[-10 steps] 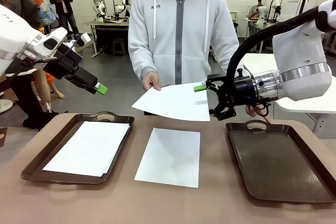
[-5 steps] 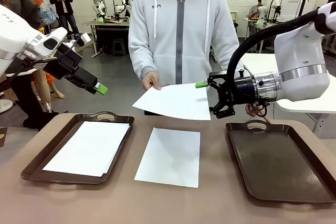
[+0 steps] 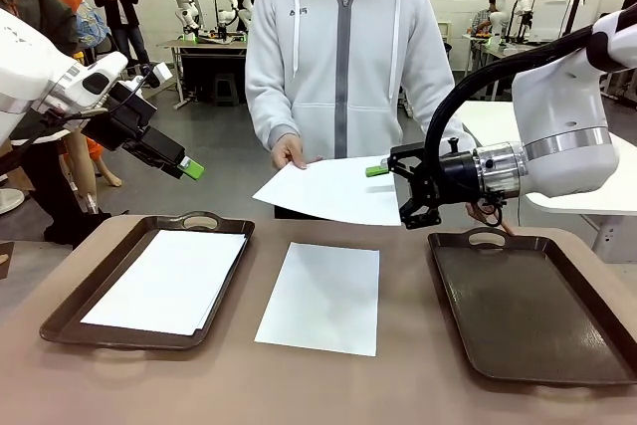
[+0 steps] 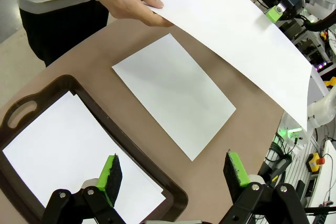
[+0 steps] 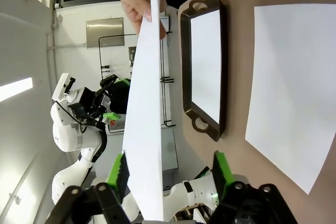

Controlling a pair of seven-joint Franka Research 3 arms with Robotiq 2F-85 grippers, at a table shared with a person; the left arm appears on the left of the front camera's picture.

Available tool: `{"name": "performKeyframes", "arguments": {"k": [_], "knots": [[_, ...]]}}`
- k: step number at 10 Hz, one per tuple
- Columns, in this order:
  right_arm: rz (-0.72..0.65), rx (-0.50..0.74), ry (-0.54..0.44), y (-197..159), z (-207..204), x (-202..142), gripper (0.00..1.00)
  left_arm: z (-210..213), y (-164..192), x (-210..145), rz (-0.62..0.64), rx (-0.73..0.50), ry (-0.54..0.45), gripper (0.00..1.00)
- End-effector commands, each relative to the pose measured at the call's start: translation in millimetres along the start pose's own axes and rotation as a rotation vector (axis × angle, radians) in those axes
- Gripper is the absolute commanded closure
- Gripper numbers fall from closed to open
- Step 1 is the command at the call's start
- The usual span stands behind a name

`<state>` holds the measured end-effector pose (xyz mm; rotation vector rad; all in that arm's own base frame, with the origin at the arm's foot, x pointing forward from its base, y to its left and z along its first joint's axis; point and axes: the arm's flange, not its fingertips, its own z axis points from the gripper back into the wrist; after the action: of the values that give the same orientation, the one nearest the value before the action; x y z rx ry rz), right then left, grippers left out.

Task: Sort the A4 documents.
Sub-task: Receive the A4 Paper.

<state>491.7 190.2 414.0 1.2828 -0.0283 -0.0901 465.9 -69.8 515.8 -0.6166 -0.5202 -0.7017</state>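
A person's hand [image 3: 289, 154] holds one white A4 sheet [image 3: 328, 191] in the air over the table's far edge. My right gripper [image 3: 390, 194] is open, its green-padded fingers standing above and below that sheet's right edge. In the right wrist view the sheet [image 5: 147, 103] runs down between the spread fingers, nearer the left pad [image 5: 119, 174]. A second sheet [image 3: 320, 296] lies flat mid-table. More sheets [image 3: 167, 279] lie in the left tray [image 3: 75, 298]. My left gripper [image 3: 187, 166] hangs open, holding nothing, above that tray's far edge.
A dark brown handled tray [image 3: 528, 306] sits bare on the right of the table. The person in a grey hoodie stands at the far edge, centre. Bare brown tabletop [image 3: 318, 385] runs along the near edge.
My right gripper has edged a little left onto the held sheet's edge, and the sheet has shifted slightly right and up. The left arm and the sheets on the table have not moved.
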Motion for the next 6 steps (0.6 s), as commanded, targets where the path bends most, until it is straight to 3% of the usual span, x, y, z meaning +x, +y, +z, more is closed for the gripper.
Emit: {"name": "performKeyframes", "arguments": {"k": [1, 6], "knots": [[0.017, -0.003, -0.034, -0.4, 0.4, 1.9, 0.37, 1.0, 0.4, 0.3, 0.000, 0.004, -0.004, 0.00], [0.013, 0.022, -0.038, -1.8, 1.5, 6.5, 0.82, 1.0, 0.4, 0.3, 0.000, 0.004, -0.004, 0.00]]}}
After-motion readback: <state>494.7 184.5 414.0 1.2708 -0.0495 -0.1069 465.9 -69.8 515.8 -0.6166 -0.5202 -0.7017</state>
